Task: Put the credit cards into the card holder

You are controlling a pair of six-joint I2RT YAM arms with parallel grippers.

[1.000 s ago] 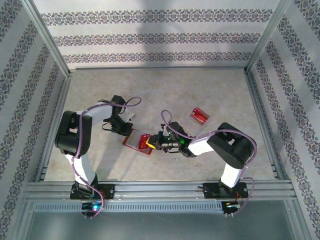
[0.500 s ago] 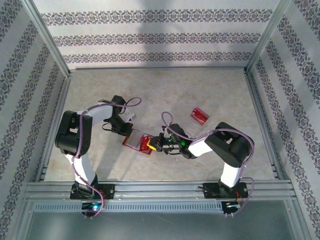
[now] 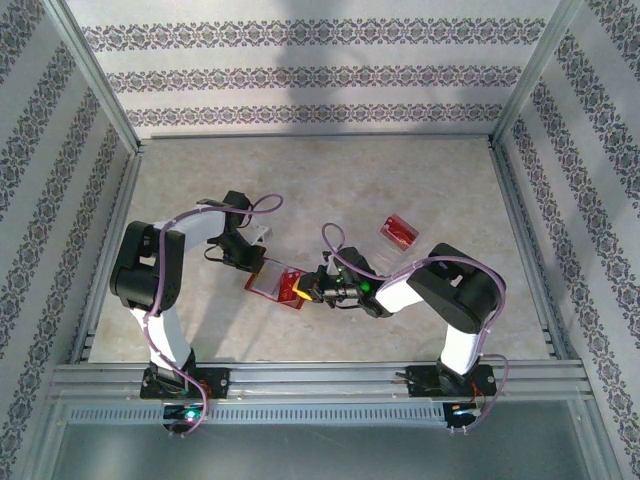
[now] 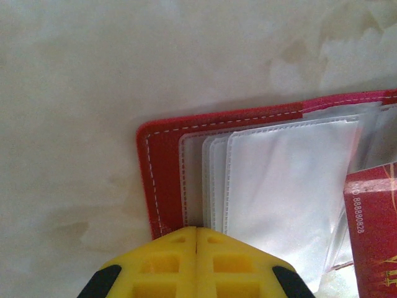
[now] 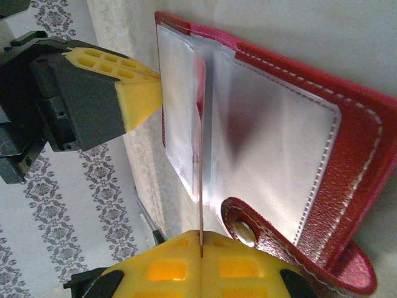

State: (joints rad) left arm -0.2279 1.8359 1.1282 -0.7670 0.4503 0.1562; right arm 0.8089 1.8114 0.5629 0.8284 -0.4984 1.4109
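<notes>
The card holder, open on the tabletop and braced at its edge by the closed left end effector, was judged liable to be pushed askew if the credit card pinched in the right end effector were caught on a sleeve lip.

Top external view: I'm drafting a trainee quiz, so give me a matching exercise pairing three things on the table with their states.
Things:
1. red folding wallet
2. thin red plastic card
3. clear plastic tray

States:
A. lying apart, toward the right
B. open, clear sleeves showing
C. pinched between the right fingers

Pairs: 1-B, 2-C, 3-A
</notes>
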